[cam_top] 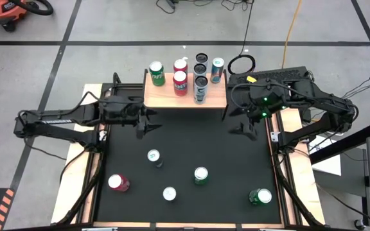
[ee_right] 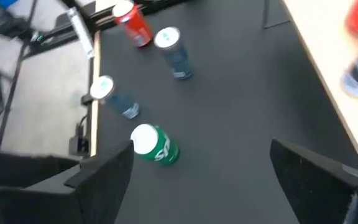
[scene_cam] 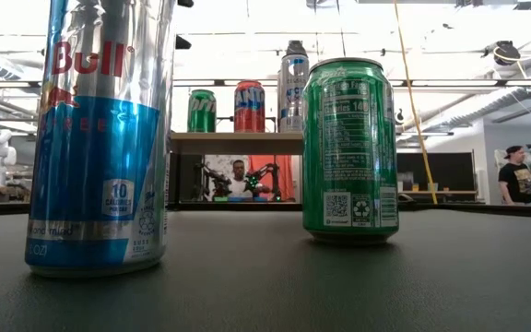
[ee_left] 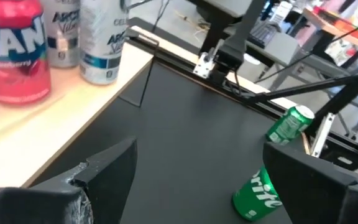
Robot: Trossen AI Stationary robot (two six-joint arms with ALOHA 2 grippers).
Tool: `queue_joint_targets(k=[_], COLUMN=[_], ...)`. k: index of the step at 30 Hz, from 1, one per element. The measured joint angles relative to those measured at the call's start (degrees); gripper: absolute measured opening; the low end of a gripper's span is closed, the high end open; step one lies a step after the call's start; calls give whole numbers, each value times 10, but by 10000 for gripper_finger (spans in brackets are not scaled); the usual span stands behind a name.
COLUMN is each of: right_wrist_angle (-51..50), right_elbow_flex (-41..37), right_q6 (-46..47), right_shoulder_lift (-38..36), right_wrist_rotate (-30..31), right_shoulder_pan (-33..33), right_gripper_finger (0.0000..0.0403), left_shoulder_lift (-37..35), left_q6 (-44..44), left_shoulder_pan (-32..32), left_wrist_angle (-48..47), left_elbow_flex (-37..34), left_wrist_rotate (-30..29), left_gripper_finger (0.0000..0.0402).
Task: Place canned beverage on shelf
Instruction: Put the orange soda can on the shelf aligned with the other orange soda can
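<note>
Both my claws hang empty above the black table [cam_top: 185, 154], fingers spread wide. Left gripper [cam_top: 144, 122] sits just off the shelf's front left corner; right gripper [cam_top: 248, 123] off its front right corner, nothing between the fingers of either.

The shelf [cam_top: 162, 97] stands at the table's far edge, already carrying seven cans clustered toward its middle and right. Bare wood shows at front left and front right.

Five cans wait upright on the table: a slim silver-topped can [cam_top: 153, 156] nearest my left claw, a green can [cam_top: 201, 174] mid-table, a red can [cam_top: 117, 183] near left, a pale slim one [cam_top: 169, 194] at the near edge, another green can [cam_top: 260, 196] near right.

Step in hand, as I judge it: choosing and reaching. Best pick for my left claw is the slim can. Come down straight, fingers either side of the body, below the rim. Grip mid-height so it doesn't tip. Then lift clear of the shelf edge before carrying it over the bare left patch.
</note>
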Motion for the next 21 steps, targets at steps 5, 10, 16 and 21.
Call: queue_joint_targets(k=[5, 10, 16, 21], right_wrist_angle=[-1, 5, 5, 11], right_elbow_flex=[0, 0, 0, 0], right_q6=[-49, -34, 32, 42], right_shoulder_lift=[0, 0, 5, 7], right_wrist_rotate=[-28, -25, -23, -5], right_shoulder_pan=[0, 0, 0, 0], right_gripper_finger=[357, 357, 357, 357], left_shoulder_lift=[17, 22, 22, 22], left_q6=[-28, -31, -27, -26], left_shoulder_pan=[-11, -23, -35, -35], left_wrist_angle=[0, 0, 0, 0], left_elbow_flex=[0, 0, 0, 0], left_wrist_rotate=[-4, 0, 8, 32], left_gripper_finger=[349, 349, 349, 349])
